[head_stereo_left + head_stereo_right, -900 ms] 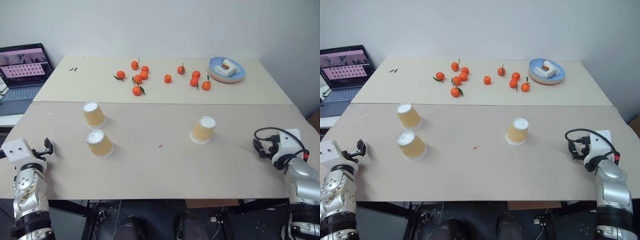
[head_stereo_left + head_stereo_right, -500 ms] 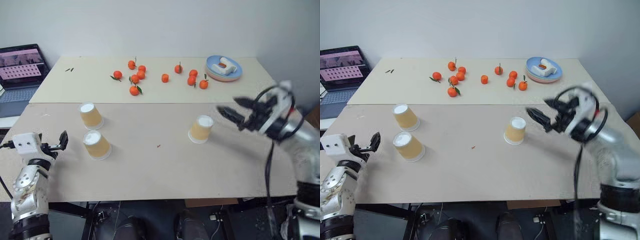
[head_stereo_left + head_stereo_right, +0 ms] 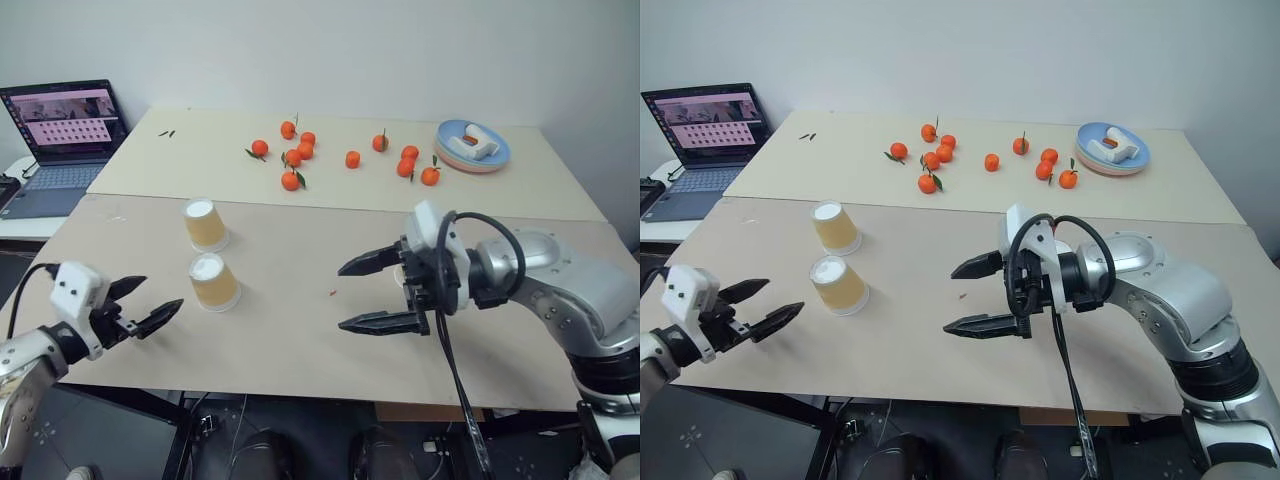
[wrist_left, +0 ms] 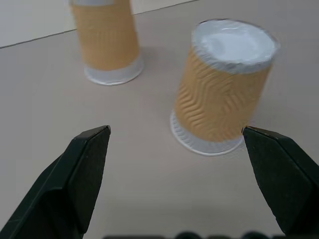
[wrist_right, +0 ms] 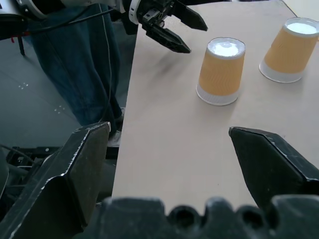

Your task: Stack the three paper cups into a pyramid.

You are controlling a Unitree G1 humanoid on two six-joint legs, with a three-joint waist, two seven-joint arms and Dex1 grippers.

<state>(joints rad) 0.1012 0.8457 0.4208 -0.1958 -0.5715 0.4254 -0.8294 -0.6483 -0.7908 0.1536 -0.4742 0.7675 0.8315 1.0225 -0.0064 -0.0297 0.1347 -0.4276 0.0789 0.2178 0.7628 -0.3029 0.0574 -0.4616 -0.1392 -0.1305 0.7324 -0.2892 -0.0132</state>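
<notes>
Cups stood upturned and apart: the nearer cup (image 3: 213,282) just ahead of the spread, empty left gripper (image 3: 142,304), another (image 3: 205,224) beyond. The right gripper (image 3: 374,293), jaws wide, largely hid the third; its arm risked toppling that one.

Two cups (image 3: 213,281) (image 3: 205,223) stand close together at the table's (image 3: 280,340) left, open board around them. The left gripper (image 3: 140,305), fingers spread, faces the nearer cup unobstructed. The right gripper (image 3: 375,293), spread wide, hangs mid-table. Tangerines (image 3: 350,158) and a plate (image 3: 474,146) crowd the far side.
</notes>
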